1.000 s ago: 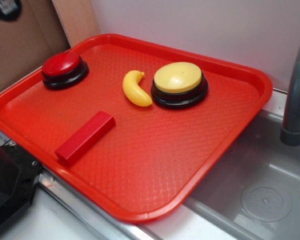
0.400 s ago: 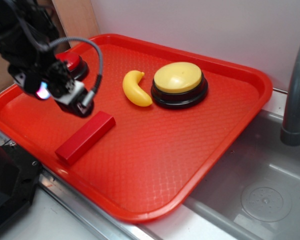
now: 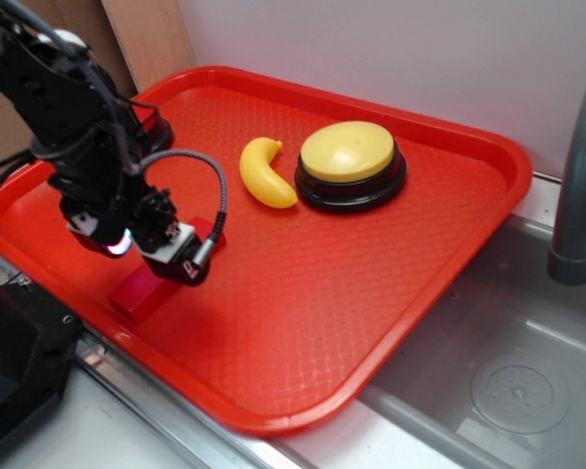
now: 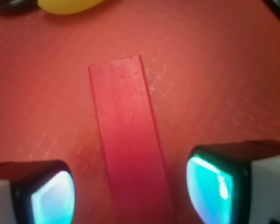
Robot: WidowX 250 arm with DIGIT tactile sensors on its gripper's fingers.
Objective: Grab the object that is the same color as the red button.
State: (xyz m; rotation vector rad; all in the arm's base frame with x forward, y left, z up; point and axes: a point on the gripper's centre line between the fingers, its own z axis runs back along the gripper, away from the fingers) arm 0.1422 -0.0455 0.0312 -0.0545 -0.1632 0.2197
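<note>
The object, a long glossy red block point(image 3: 137, 291) point(image 4: 123, 121), lies on the red tray point(image 3: 322, 303) near its front left edge. My gripper point(image 3: 146, 256) point(image 4: 133, 191) is open and low over the block's middle. In the wrist view the glowing fingertips point(image 4: 51, 196) stand one on each side of the block, with tray surface showing in the gaps, so they do not touch it. The red button is mostly hidden behind my arm at the tray's back left; only a bit of its black base point(image 3: 162, 134) shows.
A yellow banana point(image 3: 266, 174) point(image 4: 65, 4) and a large yellow-domed button point(image 3: 349, 156) sit on the back half of the tray. A grey sink point(image 3: 508, 381) with a faucet pipe point(image 3: 578, 186) lies to the right. A black box point(image 3: 15, 371) stands at the front left.
The arm came into view from the left, passed over the red button and came down over the red block, which now lies between the open fingers. The block, banana and buttons have not moved.
</note>
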